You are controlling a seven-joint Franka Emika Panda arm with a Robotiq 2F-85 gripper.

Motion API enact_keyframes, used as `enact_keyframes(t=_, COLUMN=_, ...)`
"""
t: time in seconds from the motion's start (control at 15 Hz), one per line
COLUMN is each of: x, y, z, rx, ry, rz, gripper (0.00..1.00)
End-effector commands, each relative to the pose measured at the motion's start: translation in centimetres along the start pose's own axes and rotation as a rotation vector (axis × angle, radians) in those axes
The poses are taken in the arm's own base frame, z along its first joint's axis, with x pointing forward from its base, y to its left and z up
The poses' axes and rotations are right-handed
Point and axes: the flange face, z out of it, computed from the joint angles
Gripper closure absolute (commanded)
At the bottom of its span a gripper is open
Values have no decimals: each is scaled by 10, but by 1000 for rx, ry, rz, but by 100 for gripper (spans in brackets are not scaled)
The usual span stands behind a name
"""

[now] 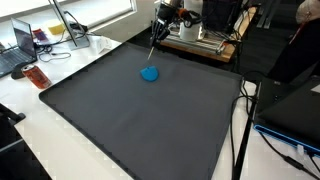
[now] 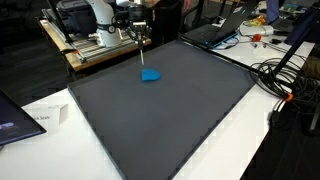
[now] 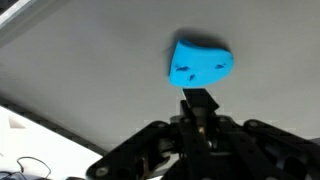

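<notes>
The gripper [image 3: 203, 120] has its fingers drawn together and clamped on a thin pale rod [image 3: 200, 100]. The rod sticks out past the fingertips as a straight extension of the tool.

In the wrist view the rod points directly at a small bright-blue wedge-shaped block [image 3: 200, 62]. The block lies dead ahead of the fingers, on the rod's own line, with no offset to either side. The rod's tip meets the block's near edge. Whether it presses on the block or stops just short of it cannot be told.

The block's long axis runs across the wrist view, crosswise to the rod and slightly tilted. Its broad side therefore faces the tip.

In both exterior views the rod slopes down from the raised gripper [image 1: 163, 20] to the block. The fingers themselves stay well above the surface, and only the tip reaches block level.

The block rests on a large dark grey mat [image 1: 150, 125]. It sits near the mat's edge on the robot's side, a little in from that edge and closer to one of its corners than to the other.

Beyond that edge a wooden platform [image 2: 100, 48] carries the arm's base. A white table [image 1: 60, 120] surrounds the mat.
</notes>
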Motion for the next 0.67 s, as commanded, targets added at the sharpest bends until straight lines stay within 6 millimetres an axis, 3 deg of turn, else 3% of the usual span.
enact_keyframes(t=0.0, x=-5, y=-24, z=0, rx=-69, ry=3, rz=10, gripper=97)
enact_keyframes(t=0.6, x=4, y=-74, z=-17, rx=-250, ry=61, rz=12, gripper=97)
